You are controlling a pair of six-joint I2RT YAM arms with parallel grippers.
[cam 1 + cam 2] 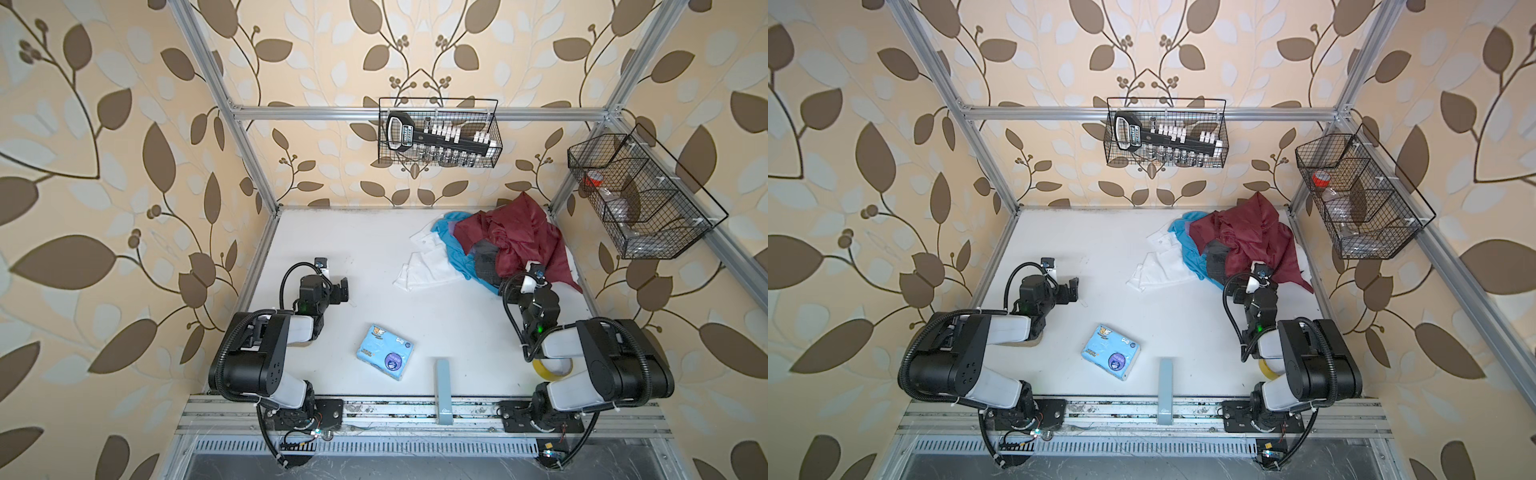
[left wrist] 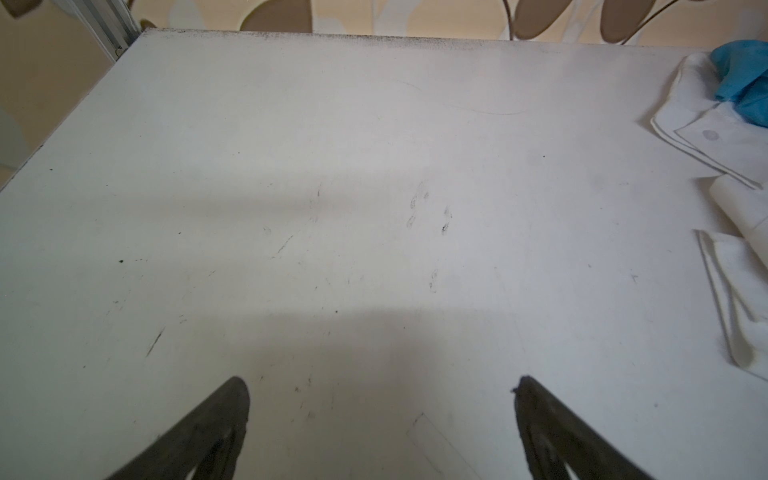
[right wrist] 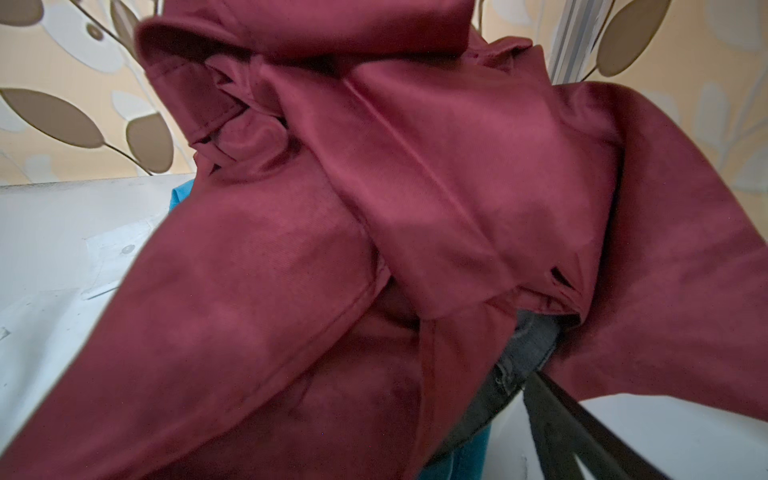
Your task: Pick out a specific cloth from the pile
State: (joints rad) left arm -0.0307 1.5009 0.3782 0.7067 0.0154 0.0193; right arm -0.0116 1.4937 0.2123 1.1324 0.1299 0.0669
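Geometry check before I go for anything. The pile (image 1: pixel 511 249) sits at about 1 o'clock on the tabletop (image 1: pixel 374 257). The turquoise cloth (image 1: pixel 455 249) runs down its 9 o'clock flank, long axis roughly on the 11-to-5 line, wedged between the white shirt (image 1: pixel 424 270) and the maroon cloth (image 1: pixel 523 237).

Its 5 o'clock end lands close by my right fingers (image 3: pixel 561 419), so right is clearly the nearer side. Those fingers are spread wide and nosed into the pile's 6 o'clock edge, but what's in front of them is maroon cloth and a dark grey garment (image 3: pixel 528 353). Only one finger shows, the other is buried, and I can't see anything pinched. A sliver of turquoise peeks out under the grey fabric right by them.

So I reckon most of the cloth lies toward 10 o'clock from those fingers, which calls for a shift that way rather than straight ahead.

My left fingers (image 2: pixel 216 415) are spread too, over bare tabletop out at 9 o'clock, well apart from the pile.
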